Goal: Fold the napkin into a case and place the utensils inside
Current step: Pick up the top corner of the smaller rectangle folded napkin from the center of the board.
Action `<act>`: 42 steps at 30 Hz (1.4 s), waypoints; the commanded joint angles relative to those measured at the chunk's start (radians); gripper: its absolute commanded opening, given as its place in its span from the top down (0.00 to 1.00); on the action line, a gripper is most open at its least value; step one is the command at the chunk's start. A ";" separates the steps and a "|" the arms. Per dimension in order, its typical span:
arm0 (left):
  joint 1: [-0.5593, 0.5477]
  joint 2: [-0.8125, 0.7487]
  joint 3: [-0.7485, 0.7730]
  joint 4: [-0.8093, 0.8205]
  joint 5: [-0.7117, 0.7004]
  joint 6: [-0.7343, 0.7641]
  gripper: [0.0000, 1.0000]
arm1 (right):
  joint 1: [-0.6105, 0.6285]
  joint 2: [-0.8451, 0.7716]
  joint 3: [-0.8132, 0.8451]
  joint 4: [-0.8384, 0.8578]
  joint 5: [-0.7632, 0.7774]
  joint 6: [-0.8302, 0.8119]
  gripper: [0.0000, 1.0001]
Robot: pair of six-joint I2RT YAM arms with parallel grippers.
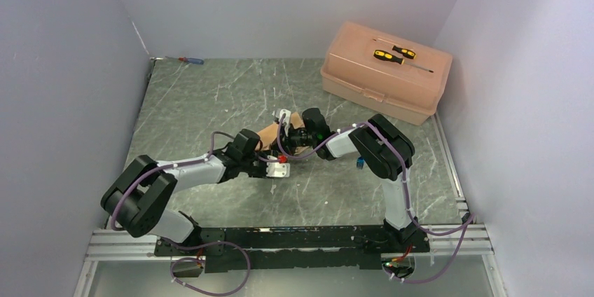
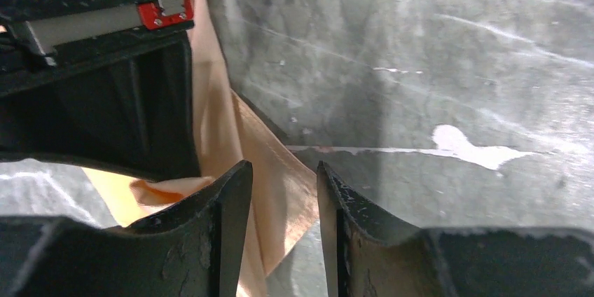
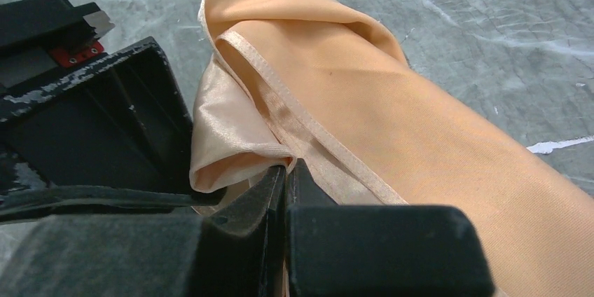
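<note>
The grey marbled table [image 1: 210, 101] fills the middle of my overhead view, with the pink plastic box [image 1: 371, 90] well off at its far right corner. Both arms reach in to meet near the middle of the table, and the napkin [image 1: 268, 134] lies there between their wrists, mostly hidden from above. My right wrist camera shows it best: a long, partly folded peach strip running away across the table, with a hemmed flap crossing it on the diagonal.

The right claw [image 3: 286, 167] is pressed together on the napkin, pinching a fold at the hem where the flap bunches. The left claw [image 2: 281, 171] is spread, with a strip of cloth showing in the gap between its tips. I can't tell whether either tip touches the cloth.

Two yellow-and-black screwdrivers [image 1: 394, 54] sit on the box lid, and a red-and-blue one [image 1: 190, 60] lies at the far left edge. The cutlery [image 1: 359, 164] shows only as a small blue speck beside the right arm, and I can't be sure of it.

I judge I'm mid-fold, with the pouch not yet flat or closed. Next I'd want the left claw to find a clean edge while the right holds its pinch, then lay the flap over without dragging the whole strip.
</note>
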 commanded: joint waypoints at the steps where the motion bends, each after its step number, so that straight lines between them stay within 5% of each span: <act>1: -0.004 0.043 -0.036 0.030 -0.085 0.061 0.55 | -0.005 -0.029 -0.004 0.067 -0.015 0.015 1.00; 10: -0.005 0.069 -0.043 0.078 -0.152 0.089 0.59 | -0.005 -0.023 -0.003 0.070 -0.027 0.031 1.00; 19: -0.004 0.056 -0.013 0.021 -0.156 0.050 0.97 | -0.005 -0.019 0.006 0.046 -0.031 0.020 1.00; 42: -0.017 -0.081 -0.009 -0.137 -0.100 -0.045 0.97 | 0.014 -0.029 0.012 -0.027 -0.007 -0.050 1.00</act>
